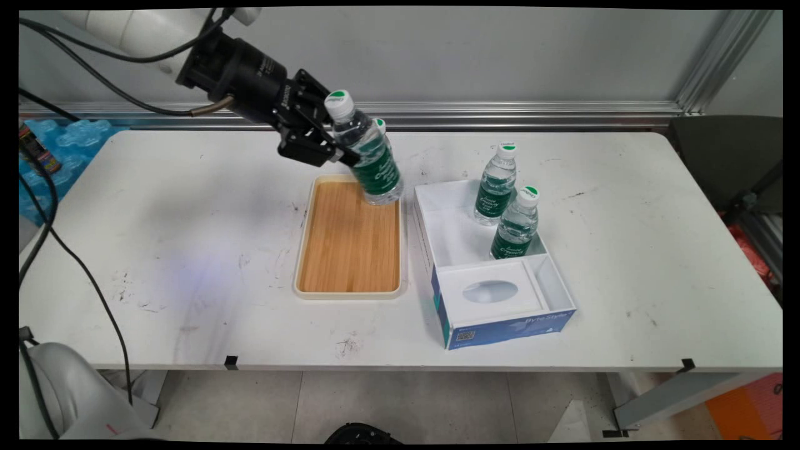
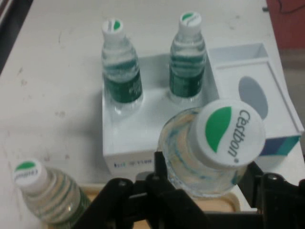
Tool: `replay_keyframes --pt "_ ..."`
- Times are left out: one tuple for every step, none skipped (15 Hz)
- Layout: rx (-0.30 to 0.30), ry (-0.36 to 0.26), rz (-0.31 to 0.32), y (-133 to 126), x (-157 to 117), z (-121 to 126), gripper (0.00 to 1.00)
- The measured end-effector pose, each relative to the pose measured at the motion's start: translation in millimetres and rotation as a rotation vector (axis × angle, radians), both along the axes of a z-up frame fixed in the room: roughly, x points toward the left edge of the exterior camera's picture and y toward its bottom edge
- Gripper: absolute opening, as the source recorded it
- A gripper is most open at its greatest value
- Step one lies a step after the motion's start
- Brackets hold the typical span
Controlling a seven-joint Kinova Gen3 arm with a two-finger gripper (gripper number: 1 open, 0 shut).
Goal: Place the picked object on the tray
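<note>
My gripper is shut on a clear water bottle with a green label and a white and green cap. The bottle hangs tilted over the far end of a wooden tray, its base well above the wood. Seen from the hand, the held bottle's cap fills the middle between my fingers. Another bottle stands close behind the held one, only its cap showing in the main view. Whether it stands on the tray I cannot tell.
Right of the tray lies an open white box with blue sides. Two more bottles stand upright in its far compartment. Its near compartment holds a white insert with an oval window. Black cables hang at the left.
</note>
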State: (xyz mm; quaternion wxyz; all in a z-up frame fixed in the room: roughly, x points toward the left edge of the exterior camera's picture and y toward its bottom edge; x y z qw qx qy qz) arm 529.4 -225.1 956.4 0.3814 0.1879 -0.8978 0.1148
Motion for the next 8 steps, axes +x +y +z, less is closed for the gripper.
replay_keyframes --pt "0.016 -0.015 0.006 1.4 1.1 0.2 0.0" --pt "0.026 -0.026 0.01 2.3 1.7 0.1 0.0" --pt "0.043 -0.044 0.016 3.4 2.6 -2.3 0.0" --pt "0.052 -0.056 0.02 4.1 3.1 -5.5 0.0" --pt "0.062 -0.07 0.024 4.6 3.5 -10.5 0.0" --pt "0.07 -0.082 0.028 4.5 3.2 -17.2 0.0" --pt "0.077 -0.09 0.03 4.2 2.7 -23.1 0.0" --pt "0.083 -0.098 0.032 3.8 2.0 -28.8 0.0"
